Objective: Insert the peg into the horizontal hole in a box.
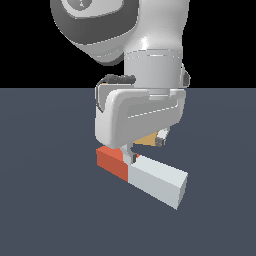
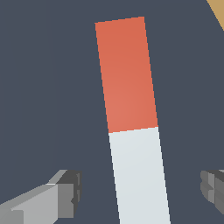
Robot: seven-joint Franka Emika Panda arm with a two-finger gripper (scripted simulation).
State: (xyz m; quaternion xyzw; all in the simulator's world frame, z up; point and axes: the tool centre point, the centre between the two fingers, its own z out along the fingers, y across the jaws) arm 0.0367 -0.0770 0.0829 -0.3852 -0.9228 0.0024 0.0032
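Arm upright over the peg, end effector spread and gripping nothing.

The arm (image 1: 150,75) points its wrist straight down at the table (image 1: 45,200); the end effector (image 2: 140,188) straddles the peg (image 1: 145,174), which lies flat just below. Only the wrist view shows both fingers (image 2: 65,192) standing clear of the peg's white part, and the box (image 2: 217,11) as a tan corner beyond the red end. In the exterior view the hand hides nearly all the box.

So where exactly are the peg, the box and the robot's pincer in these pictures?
peg (image 2: 131,78): wrist view, on its red-orange part.
box (image 2: 217,9): wrist view, on the tan corner showing at the picture's edge.
pincer (image 2: 140,192): wrist view, midway between its two fingertips, which stand apart on either side of the peg.
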